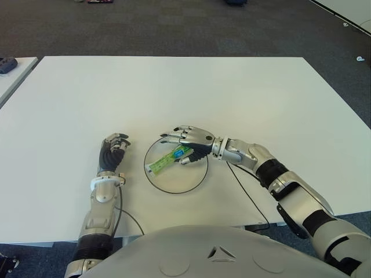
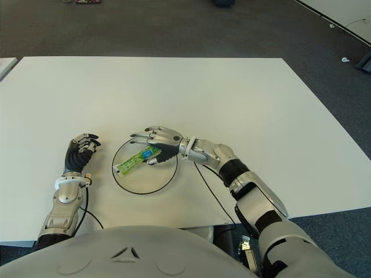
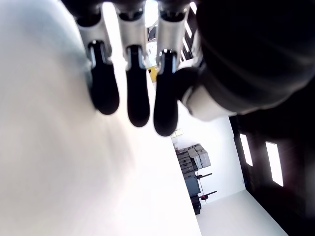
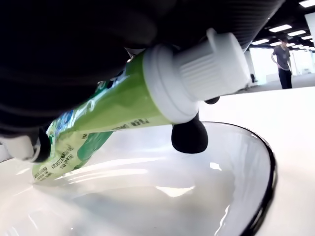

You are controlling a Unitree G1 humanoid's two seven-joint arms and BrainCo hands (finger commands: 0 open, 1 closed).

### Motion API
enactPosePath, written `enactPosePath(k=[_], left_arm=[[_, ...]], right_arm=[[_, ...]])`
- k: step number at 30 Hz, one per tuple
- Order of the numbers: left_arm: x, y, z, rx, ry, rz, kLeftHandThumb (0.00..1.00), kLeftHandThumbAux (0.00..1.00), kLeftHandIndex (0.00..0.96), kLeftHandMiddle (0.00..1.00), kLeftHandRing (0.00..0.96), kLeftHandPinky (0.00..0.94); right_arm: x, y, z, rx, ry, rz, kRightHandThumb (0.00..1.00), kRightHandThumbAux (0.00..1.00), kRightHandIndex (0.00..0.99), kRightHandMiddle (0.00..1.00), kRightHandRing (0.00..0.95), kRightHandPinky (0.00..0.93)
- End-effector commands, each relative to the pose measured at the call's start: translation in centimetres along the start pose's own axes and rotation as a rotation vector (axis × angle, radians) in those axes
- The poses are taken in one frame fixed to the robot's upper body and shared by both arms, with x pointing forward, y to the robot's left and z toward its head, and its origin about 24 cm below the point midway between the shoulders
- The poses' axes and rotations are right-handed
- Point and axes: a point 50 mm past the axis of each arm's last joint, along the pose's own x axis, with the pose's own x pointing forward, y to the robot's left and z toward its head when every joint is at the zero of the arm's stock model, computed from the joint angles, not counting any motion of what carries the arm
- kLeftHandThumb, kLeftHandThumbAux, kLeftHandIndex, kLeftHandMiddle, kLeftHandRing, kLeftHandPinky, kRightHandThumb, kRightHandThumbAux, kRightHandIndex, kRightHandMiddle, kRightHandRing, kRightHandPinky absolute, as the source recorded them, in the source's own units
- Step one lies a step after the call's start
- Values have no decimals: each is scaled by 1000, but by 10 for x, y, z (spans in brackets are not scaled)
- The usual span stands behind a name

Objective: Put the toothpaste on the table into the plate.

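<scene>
Toothpaste (image 1: pixel 168 160), a green tube with a white ribbed cap and a blue patch near the cap end, lies slanted over the plate (image 1: pixel 194 183). Its flat crimped end is down by the rim nearest the left hand, and its cap end is up under the right hand (image 1: pixel 188 139). Small print runs along the tube's side in the right wrist view, too fine to read; no brand name can be made out.

Right hand reaches across the far side of the plate, palm down, fingers stretched out and slightly spread above the tube, while the thumb and a dark fingertip (image 4: pixel 189 137) press against the tube just behind the cap (image 4: pixel 211 64), pinching it. The wrist view shows the tube's tail touching the plate's white inner surface while the cap end is held off it.

Plate is round, white inside with a thin dark rim, and holds only the tube. It sits on the white table (image 1: pixel 174 87) near the front edge.

Left hand (image 1: pixel 113 147) shows just beside the plate on its left, fingers curled inward, holding nothing.

Beyond the table lies dark carpet (image 1: pixel 174 26). A person (image 4: pixel 284 56) stands far off in the right wrist view.
</scene>
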Motion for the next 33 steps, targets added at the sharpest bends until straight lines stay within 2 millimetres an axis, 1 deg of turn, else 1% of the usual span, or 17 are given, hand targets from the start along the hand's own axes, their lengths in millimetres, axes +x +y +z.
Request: enactPosePath(k=[1, 2, 3, 4, 6, 8, 9, 15, 19, 28, 33], left_arm=[[-5, -1, -9, 2, 52, -9, 706, 722, 427, 533, 466, 373], [-5, -1, -9, -1, 52, -10, 706, 722, 427, 533, 466, 373], [-5, -1, -9, -3, 52, -10, 706, 722, 427, 531, 465, 370], [-5, -1, -10, -5, 52, -10, 706, 722, 427, 530, 465, 368], [-5, -1, -10, -8, 52, -10, 706, 722, 427, 529, 465, 362], [-5, -1, -10, -10, 52, -10, 706, 723, 427, 529, 465, 360], [-5, -1, -10, -11, 52, -11, 706, 723, 426, 529, 464, 352], [-5, -1, -10, -13, 53, -11, 707, 723, 427, 523, 458, 330], [-5, -1, -10, -10, 54, -11, 706, 723, 427, 518, 453, 320], [-5, -1, -10, 1, 48, -11, 706, 722, 427, 515, 446, 298], [-5, -1, -9, 6, 45, -11, 706, 722, 428, 514, 445, 306]], right_arm=[[3, -1, 0, -20, -22, -1, 307, 427, 0, 113, 83, 0], [3, -1, -1, -20, -23, 0, 301, 436, 0, 115, 87, 0], [3, -1, -1, -21, -23, 0, 291, 445, 0, 73, 55, 0], [3, -1, -1, -20, -24, -1, 288, 448, 0, 58, 44, 0], [2, -1, -1, -16, -24, -3, 291, 424, 0, 24, 18, 0], [1, -1, -1, -8, -23, -7, 295, 399, 0, 12, 9, 0], [0, -1, -1, -4, -22, -10, 303, 369, 0, 7, 5, 0], [0, 0, 0, 20, -12, -28, 338, 257, 0, 0, 0, 0], [0, 0, 0, 27, -13, -32, 353, 215, 0, 0, 0, 0], [-2, 0, 2, 22, -23, -45, 367, 179, 0, 0, 0, 0], [-3, -1, 4, 15, -27, -55, 370, 172, 0, 0, 0, 0]])
